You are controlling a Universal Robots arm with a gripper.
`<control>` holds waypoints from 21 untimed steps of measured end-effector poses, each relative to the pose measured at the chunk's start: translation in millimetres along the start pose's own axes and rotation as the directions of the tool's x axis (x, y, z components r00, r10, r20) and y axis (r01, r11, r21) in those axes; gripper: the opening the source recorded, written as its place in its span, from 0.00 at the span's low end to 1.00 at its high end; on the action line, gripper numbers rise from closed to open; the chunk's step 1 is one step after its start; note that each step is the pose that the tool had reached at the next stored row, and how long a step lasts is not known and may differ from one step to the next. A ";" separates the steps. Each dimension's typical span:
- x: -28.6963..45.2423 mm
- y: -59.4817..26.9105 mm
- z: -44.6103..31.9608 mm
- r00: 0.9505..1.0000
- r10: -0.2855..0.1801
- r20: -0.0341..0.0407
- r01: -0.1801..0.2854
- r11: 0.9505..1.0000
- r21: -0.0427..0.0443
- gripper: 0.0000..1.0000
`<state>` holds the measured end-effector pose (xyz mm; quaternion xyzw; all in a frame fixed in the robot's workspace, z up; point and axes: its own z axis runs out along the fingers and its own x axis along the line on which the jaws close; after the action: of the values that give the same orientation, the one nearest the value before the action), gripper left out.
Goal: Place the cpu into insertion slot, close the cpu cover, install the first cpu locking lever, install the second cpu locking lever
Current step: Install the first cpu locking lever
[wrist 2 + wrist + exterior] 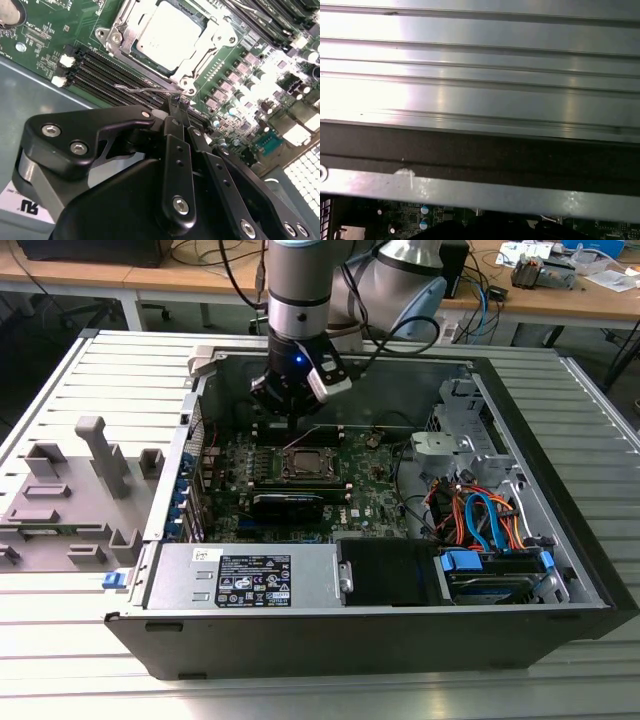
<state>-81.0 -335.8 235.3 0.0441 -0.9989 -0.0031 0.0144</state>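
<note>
Silver cpu (170, 37) is seated under the cpu cover (212, 42); just beside it, the gripper (175, 111) is pressed together on a thin wire lever (145, 89).

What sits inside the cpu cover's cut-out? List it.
The cpu fills the cut-out of the closed cpu cover, its silver top showing. The insertion slot beneath is covered, so its contacts cannot be seen.

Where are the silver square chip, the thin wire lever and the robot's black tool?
Silver-grey square chip (167, 32), second wrist view, its flat top.
Thin wire lever (145, 88), second wrist view, its shaft.
Black tool (179, 114), second wrist view, fingertips.
</note>
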 end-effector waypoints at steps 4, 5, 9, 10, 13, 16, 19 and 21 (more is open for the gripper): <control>-1.8 0.3 4.3 1.000 -0.010 0.000 0.010 1.000 0.000 0.11; -2.2 0.3 5.5 1.000 -0.011 0.000 0.011 1.000 0.000 0.11; -2.9 0.3 8.0 1.000 -0.011 0.000 0.011 1.000 0.000 0.11; -3.0 0.2 8.4 1.000 -0.011 0.000 0.011 1.000 0.000 0.11; -3.6 0.2 9.7 1.000 -0.012 0.000 0.012 1.000 0.000 0.11; -4.1 0.2 10.6 1.000 -0.013 0.000 0.013 1.000 0.000 0.11; -4.2 0.2 11.3 1.000 -0.013 0.000 0.013 1.000 0.000 0.11; -4.2 0.2 11.6 1.000 -0.013 0.000 0.013 1.000 0.000 0.11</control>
<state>-77.2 -335.2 223.6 0.0506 -0.9986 -0.0029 0.0145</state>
